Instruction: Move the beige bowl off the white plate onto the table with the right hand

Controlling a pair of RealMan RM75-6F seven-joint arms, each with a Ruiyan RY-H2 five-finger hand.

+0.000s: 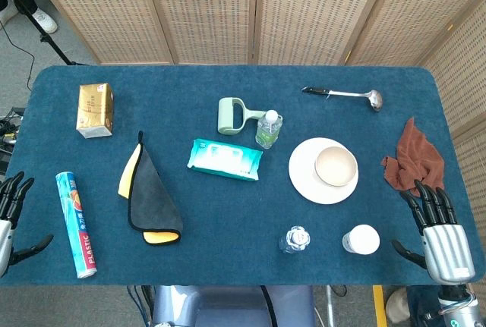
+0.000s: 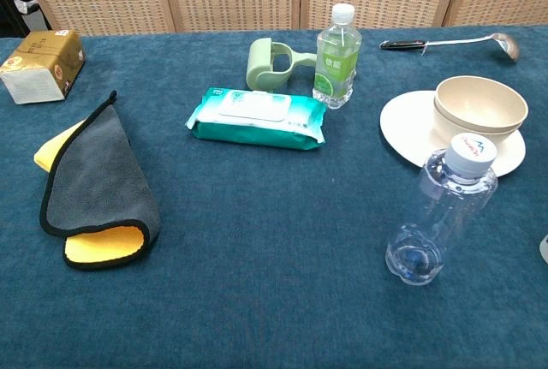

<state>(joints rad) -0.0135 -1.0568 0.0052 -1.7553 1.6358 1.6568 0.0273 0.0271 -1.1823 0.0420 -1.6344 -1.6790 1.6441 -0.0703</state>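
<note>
Bowl (image 1: 336,165) is seated on the plate (image 1: 304,179); nothing is held by the right hand (image 1: 440,236), fingers spread. The clear bottle (image 1: 295,240) nearby could be toppled during the reach.

Bare table between right hand (image 1: 444,240) and white plate (image 1: 304,179), white cup (image 1: 361,239) beside
</note>
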